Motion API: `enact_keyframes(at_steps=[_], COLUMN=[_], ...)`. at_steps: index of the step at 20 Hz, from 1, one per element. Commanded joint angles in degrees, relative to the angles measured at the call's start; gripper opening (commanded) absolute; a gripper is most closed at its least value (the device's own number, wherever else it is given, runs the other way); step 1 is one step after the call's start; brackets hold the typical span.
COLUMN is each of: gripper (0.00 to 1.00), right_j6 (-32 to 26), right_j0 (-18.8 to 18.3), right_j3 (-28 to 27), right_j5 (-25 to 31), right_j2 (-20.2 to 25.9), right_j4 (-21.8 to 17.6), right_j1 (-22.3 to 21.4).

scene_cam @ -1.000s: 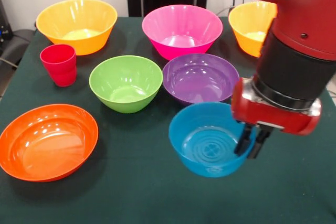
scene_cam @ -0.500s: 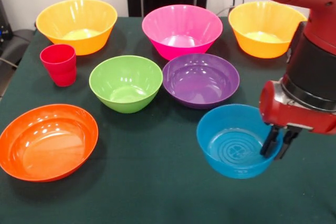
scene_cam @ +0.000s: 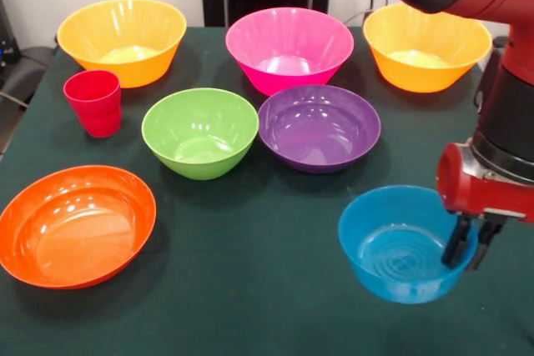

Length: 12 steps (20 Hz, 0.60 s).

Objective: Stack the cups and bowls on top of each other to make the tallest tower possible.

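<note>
Gripping the right rim of the blue bowl, the robot's hand had its fingers clamped over the wall, one inside and one outside. That bowl hung over the near right of the green bench, apart from the purple bowl, the lime green bowl and the orange bowl.

The red arm reaches down at the right, wrist vertical; its claw seems closed, fingers pointing down.
</note>
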Motion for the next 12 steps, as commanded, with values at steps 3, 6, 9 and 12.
enact_keyframes(at_steps=[3, 6, 9, 12], gripper=[0.00, 0.00, 1.00, 1.00], right_j6=[-1.2, -0.2, -0.4, -0.6], right_j0=[0.7, 1.2, 1.7, 2.1], right_j3=[6.4, 1.6, -4.1, -7.4], right_j5=[21.8, 31.3, 39.2, 43.7], right_j2=[-6.5, -10.7, -14.6, -16.8], right_j4=[-4.3, -4.9, -6.0, -6.2], right_j1=[-6.1, -4.0, -1.6, -0.3])
